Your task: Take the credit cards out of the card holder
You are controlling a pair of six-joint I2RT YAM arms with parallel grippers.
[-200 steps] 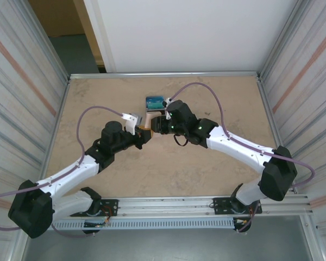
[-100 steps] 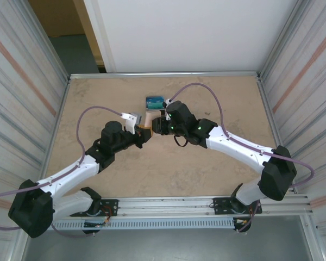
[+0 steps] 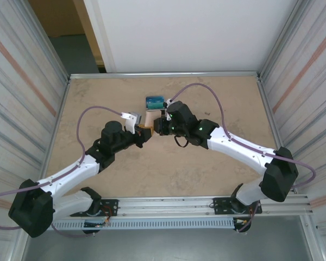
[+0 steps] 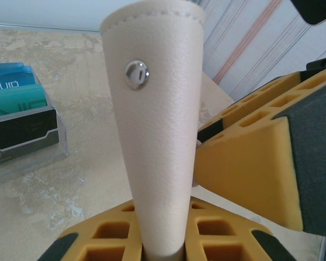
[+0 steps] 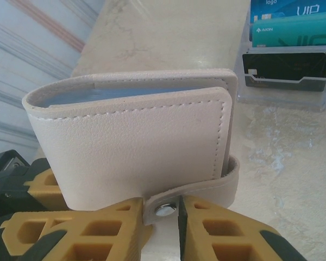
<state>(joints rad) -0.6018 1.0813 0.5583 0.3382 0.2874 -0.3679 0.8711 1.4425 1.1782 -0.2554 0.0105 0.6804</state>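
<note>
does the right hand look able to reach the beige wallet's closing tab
Likely yes: the beige leather wallet's closing tab sits between the right hand's yellow fingers, with nothing in the way.

This looks like a robotics lab test cell, not a home or a shop. A beige, stone-patterned table (image 3: 98, 103) is boxed in by striped, wallpaper-like walls (image 3: 22, 81) and a plain white board (image 3: 190, 32) at the back. A left arm (image 3: 70, 176) and a right arm (image 3: 239, 147), both white and black, are bolted to an aluminium rail (image 3: 168, 203) at the near edge. Purple cables (image 3: 194, 84) loop over them.
</note>
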